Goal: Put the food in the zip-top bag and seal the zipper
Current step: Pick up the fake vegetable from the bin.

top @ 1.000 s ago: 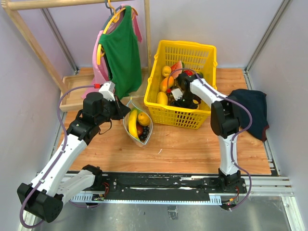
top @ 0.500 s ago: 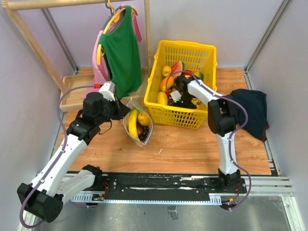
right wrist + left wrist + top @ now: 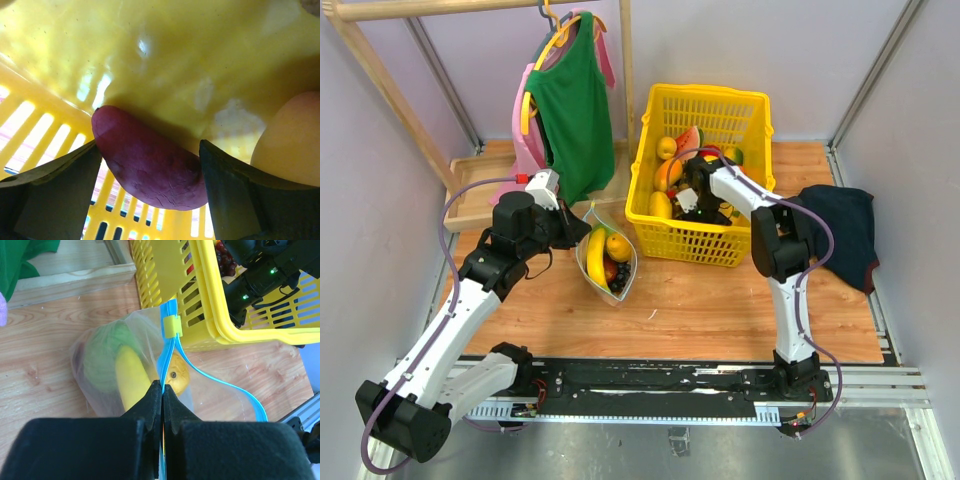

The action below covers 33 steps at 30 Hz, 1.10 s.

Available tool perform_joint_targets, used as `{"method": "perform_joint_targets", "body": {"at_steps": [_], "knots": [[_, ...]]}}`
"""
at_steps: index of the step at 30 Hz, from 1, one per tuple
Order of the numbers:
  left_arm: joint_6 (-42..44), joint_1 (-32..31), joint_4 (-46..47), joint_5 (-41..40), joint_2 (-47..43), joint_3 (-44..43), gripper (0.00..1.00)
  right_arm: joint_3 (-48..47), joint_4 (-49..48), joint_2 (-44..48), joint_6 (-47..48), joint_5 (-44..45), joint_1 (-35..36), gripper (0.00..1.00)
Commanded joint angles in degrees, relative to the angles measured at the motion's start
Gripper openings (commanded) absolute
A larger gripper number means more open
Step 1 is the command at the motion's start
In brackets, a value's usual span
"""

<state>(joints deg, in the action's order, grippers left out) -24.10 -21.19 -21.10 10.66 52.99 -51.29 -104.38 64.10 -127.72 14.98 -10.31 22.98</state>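
At the far left of the counter (image 3: 700, 310) lies a wooden tray (image 3: 470, 195). Above it, a pink garment (image 3: 527, 140) and a green top (image 3: 570, 110) hang from a rail.

The left arm (image 3: 485, 265) reaches toward the zip-top bag (image 3: 607, 262), which lies on the wood just left of the yellow basket (image 3: 750, 100). The left jaws are together, pinching the zipper (image 3: 170, 310) at the bag's mouth. A small yellow slider (image 3: 171, 326) sits on the strip just beyond them. On the near side of the slider the strip splits into two lines, so the mouth is unsealed. Inside the clear plastic lie a green melon (image 3: 102, 357), a banana (image 3: 131, 377) and a round orange-yellow fruit (image 3: 176, 379).

More food sits in the basket: a yellow fruit (image 3: 666, 148), a watermelon slice (image 3: 688, 138) and dark grapes (image 3: 225, 260). The right arm (image 3: 760, 205) bends down into the basket. The right jaws stand apart, one finger on each side of a reddish-purple piece (image 3: 150, 175) lying on the basket floor. Whether they touch it I cannot tell. A pale orange fruit (image 3: 290, 140) lies just beside it.

At the far right, a dark cloth (image 3: 845, 230) lies crumpled on the counter.
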Motion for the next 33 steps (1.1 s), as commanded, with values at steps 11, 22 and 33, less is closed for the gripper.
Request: {"method": "perform_joint_targets", "body": {"at_steps": [11,22,33], "knots": [[-0.2,-0.1,2.7,0.7,-0.2,0.3,0.00,-0.3,-3.0,-2.1,-6.1,3.2,-1.6,0.48],[-0.2,-0.1,2.6,0.8,-0.3,0.3,0.01,-0.8,-7.8,7.6,-10.7,0.8,-1.6,0.27],[-0.4,-0.1,2.7,0.7,-0.3,0.3,0.00,4.4,-18.0,20.1,-19.1,-0.6,-1.4,0.26]]}}
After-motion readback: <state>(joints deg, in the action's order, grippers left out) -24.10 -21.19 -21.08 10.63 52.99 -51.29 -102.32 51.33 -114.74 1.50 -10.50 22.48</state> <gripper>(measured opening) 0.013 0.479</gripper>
